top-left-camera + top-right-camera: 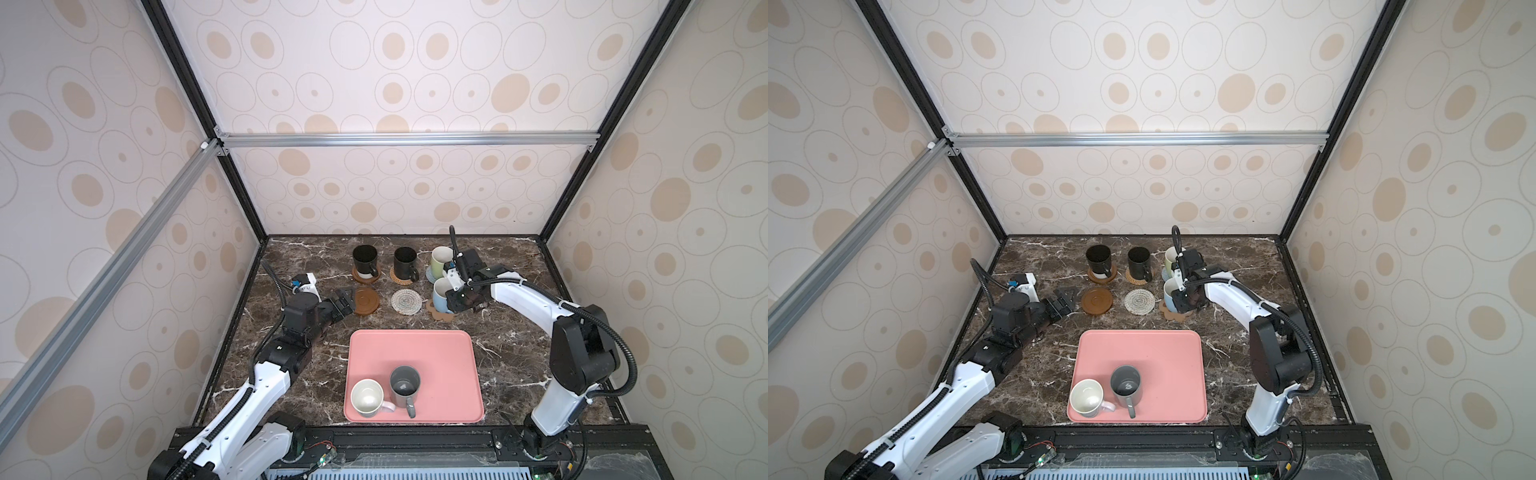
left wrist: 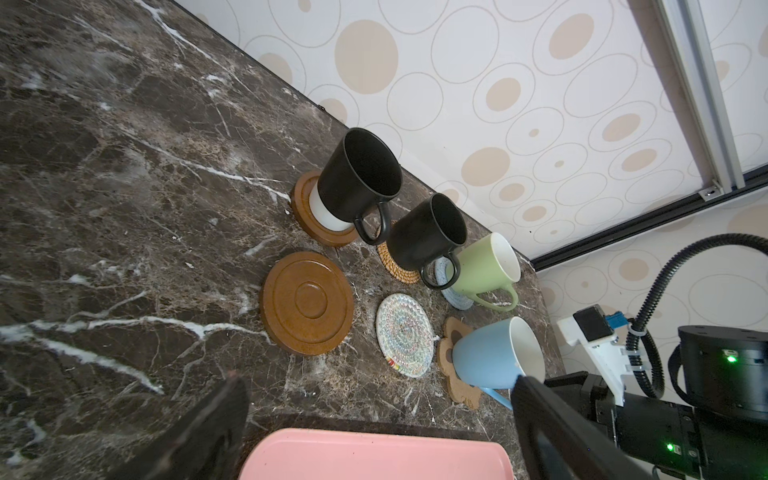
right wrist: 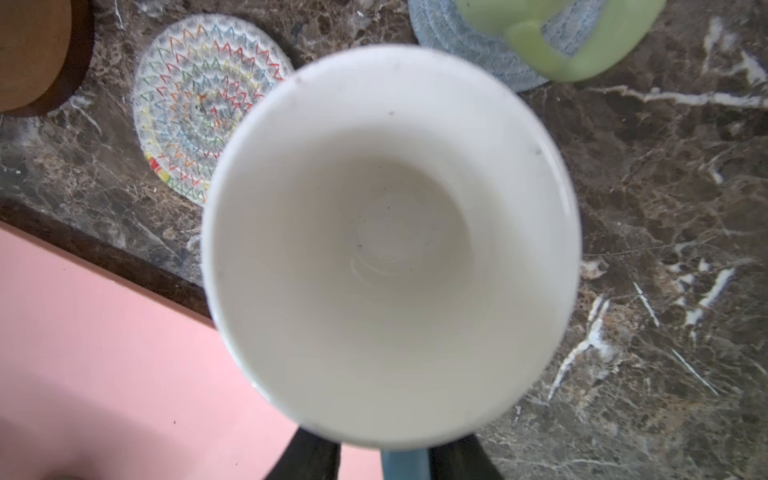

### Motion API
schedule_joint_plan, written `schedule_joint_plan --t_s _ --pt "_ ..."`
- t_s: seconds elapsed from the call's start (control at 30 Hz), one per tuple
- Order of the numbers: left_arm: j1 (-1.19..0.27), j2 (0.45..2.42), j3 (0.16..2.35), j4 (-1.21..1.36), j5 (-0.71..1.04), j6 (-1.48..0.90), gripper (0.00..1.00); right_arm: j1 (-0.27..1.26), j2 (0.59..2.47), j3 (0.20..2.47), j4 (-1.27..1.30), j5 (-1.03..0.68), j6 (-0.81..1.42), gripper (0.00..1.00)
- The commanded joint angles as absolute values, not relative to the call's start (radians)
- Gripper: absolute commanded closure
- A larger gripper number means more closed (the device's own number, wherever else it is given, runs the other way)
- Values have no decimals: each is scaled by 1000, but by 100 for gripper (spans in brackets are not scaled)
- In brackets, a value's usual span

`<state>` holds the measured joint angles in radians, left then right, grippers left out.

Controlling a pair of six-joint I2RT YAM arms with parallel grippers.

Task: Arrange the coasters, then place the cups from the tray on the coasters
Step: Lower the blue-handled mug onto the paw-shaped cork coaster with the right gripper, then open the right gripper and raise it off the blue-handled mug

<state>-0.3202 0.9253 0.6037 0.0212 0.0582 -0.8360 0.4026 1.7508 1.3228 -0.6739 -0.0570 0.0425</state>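
Observation:
The light blue cup (image 1: 440, 295) (image 3: 390, 249) stands on the brown paw-shaped coaster (image 1: 441, 316) (image 2: 461, 390). My right gripper (image 3: 386, 457) is open astride its handle, with a gap beside one finger. Two black cups (image 1: 365, 259) (image 1: 405, 262) and the light green cup (image 1: 440, 259) stand on coasters in the back row. A brown wooden coaster (image 1: 365, 301) and a whitish woven coaster (image 1: 406, 301) lie bare. My left gripper (image 1: 345, 301) (image 2: 380, 395) is open and empty beside the wooden disc. The pink tray (image 1: 440, 365) holds the white cup (image 1: 367, 397) and the grey cup (image 1: 404, 386).
The dark marble table (image 1: 511, 332) is walled in on three sides by patterned panels. The right arm (image 1: 523, 295) reaches over the table's right side, close beside the green cup. The tray lies near the front edge.

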Motion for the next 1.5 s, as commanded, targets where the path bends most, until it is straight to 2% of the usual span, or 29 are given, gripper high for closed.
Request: schedule_joint_plan --t_s 0.0,0.67,1.03,1.47 --pt "-311 917 604 28 49 -851 0 396 1721 1317 -701 -92 80 64" --pt "-311 922 602 39 57 -852 0 396 1691 1337 -747 -62 145 62" --pt "-311 909 593 35 45 -848 0 397 1586 1345 -811 -24 155 59" --pt "-311 941 591 61 55 -857 0 414 1415 1266 -834 -90 235 58"
